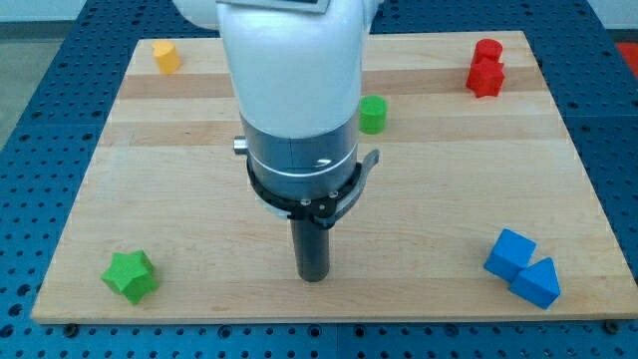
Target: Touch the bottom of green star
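1. Nearest the camera, at the near right of the table [199,150], two blue blocks touch: a cube [509,253] and, just nearer, a wedge-like one [537,283].
2. The green star [130,275] lies at the near left corner, alone.
3. My tip [313,276] rests on the table near the middle of the near edge, well to the right of the star, not touching it.
4. The arm carries no hand, only the rod.
5. A green cylinder [372,114] stands farther back, just right of the arm.
6. A yellow block [165,56] sits far left; two touching red blocks [485,68] far right.
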You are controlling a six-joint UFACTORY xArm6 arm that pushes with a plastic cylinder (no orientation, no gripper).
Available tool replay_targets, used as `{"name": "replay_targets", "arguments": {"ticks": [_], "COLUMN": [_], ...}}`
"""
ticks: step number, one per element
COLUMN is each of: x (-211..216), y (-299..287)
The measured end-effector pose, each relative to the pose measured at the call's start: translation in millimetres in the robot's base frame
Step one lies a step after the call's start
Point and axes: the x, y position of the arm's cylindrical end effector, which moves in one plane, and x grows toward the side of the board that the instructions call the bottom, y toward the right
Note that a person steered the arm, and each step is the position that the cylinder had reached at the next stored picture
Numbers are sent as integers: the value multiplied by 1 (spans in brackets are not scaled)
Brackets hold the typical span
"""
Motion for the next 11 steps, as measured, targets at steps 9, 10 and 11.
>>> {"name": "replay_targets", "arguments": {"ticks": [9, 10, 11], "x": [37, 37, 36], "y": [-172, -176, -184]}}
